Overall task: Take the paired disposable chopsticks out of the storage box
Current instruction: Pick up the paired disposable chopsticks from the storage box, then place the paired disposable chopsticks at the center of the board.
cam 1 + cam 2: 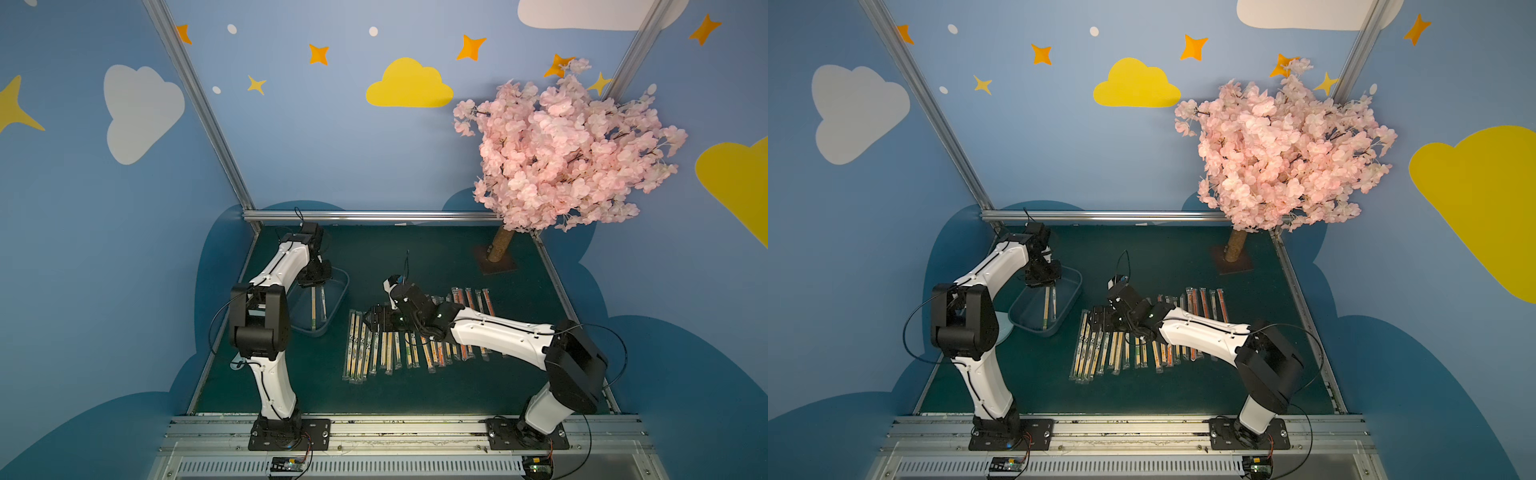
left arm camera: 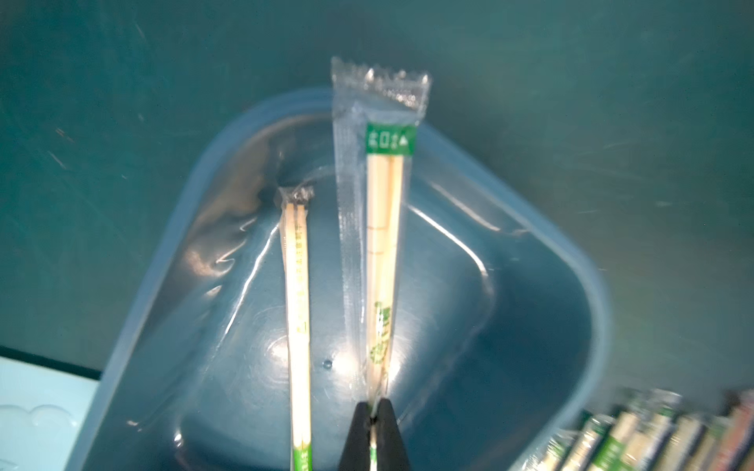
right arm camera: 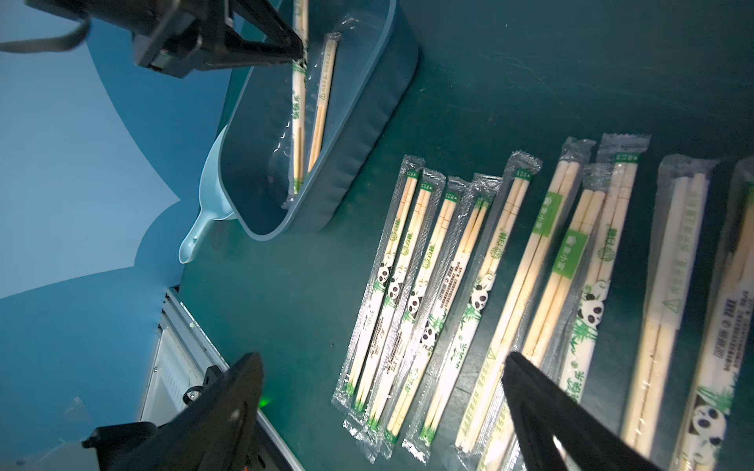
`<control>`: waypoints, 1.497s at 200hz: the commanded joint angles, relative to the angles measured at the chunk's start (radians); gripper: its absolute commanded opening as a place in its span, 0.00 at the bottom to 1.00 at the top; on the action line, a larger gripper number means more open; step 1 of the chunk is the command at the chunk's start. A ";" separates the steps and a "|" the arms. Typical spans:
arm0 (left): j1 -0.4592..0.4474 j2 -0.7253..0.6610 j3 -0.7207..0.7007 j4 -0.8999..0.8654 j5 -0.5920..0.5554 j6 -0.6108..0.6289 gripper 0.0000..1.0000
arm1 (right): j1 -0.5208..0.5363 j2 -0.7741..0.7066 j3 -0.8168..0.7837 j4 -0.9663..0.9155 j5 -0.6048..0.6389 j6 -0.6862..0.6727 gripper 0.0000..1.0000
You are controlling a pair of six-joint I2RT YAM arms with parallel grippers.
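Observation:
The storage box (image 1: 345,286) (image 1: 1076,286), a bluish clear tub, stands at the mat's left. My left gripper (image 2: 373,412) (image 1: 316,286) (image 1: 1044,284) reaches into it and is shut on one sleeved pair of the disposable chopsticks (image 2: 383,244) with green print. A second pair (image 2: 297,306) lies on the box floor beside it. Many more sleeved pairs (image 1: 399,349) (image 1: 1121,349) (image 3: 449,265) lie in a row on the mat right of the box. My right gripper (image 3: 381,359) (image 1: 372,320) (image 1: 1098,320) hovers open over the left part of that row, holding nothing.
A pink blossom tree (image 1: 569,145) stands on its trunk (image 1: 496,249) at the back right. A light-blue scoop (image 3: 204,212) lies against the box's left side. A metal rail (image 1: 395,428) runs along the front edge, and blue walls close in the sides.

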 commanded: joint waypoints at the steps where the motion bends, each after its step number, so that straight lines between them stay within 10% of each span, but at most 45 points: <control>1: -0.024 -0.074 0.010 -0.035 0.061 0.023 0.03 | 0.005 0.014 0.029 -0.002 0.002 -0.011 0.95; 163: -0.260 -0.431 -0.585 0.085 0.075 -0.108 0.03 | -0.006 -0.001 -0.018 0.028 0.007 0.014 0.95; 238: -0.266 -0.375 -0.627 0.109 0.073 -0.115 0.06 | -0.006 -0.002 -0.013 0.023 0.003 0.005 0.95; 299: -0.269 -0.391 -0.604 0.084 0.085 -0.108 0.28 | -0.006 -0.015 -0.018 0.020 0.006 0.002 0.95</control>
